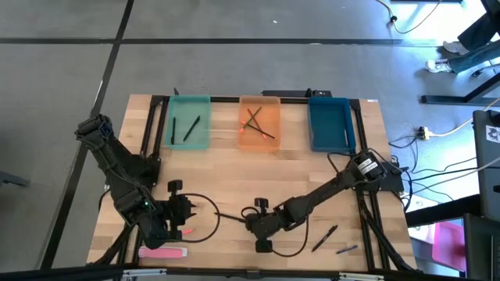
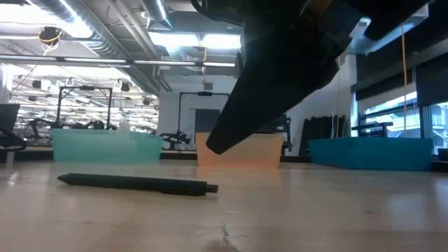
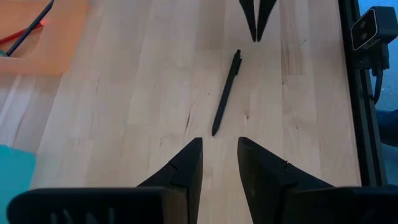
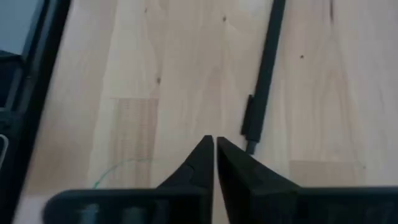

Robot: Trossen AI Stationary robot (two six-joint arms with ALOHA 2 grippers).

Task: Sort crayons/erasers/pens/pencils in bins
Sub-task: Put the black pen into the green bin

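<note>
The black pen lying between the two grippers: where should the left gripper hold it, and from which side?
Mid-barrel of the pen, from straight above, closing across it. It lies flat on the table, so only its long sides are free. The open left gripper points nearly along it; the shut right gripper sits beyond its far end.

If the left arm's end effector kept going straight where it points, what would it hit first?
Probably the black pen lying on the table just ahead of the open left end effector, with the shut right end effector beyond it. Height is hard to judge, so it might pass over the pen.
</note>
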